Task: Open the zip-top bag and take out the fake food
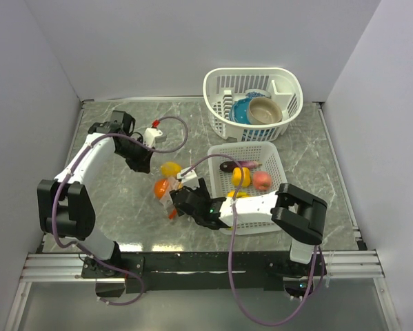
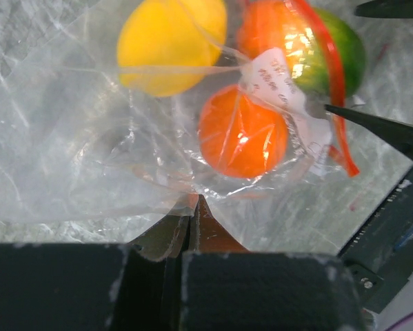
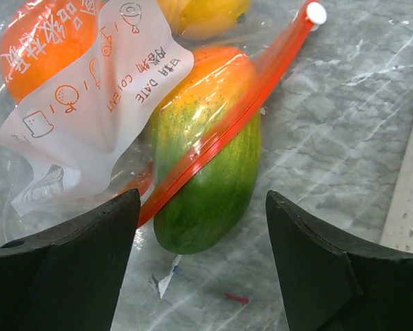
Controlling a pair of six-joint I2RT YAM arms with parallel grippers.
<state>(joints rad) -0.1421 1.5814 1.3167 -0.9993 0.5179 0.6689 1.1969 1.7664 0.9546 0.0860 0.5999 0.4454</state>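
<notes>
L grip (image 2: 192,212) pinching bag (image 2: 68,138) edge | R grip (image 3: 201,207) spread over mango (image 3: 216,148)

Left pincer (image 2: 192,212) is pinched shut; right pincer (image 3: 203,200) gapes wide, both arms bent inward.

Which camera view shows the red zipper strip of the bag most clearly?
The right wrist view: the zipper strip runs diagonally across the frame, with its white slider at the top end. The left wrist view shows only a curved part at the right. In the top view it is too small to follow.
</notes>
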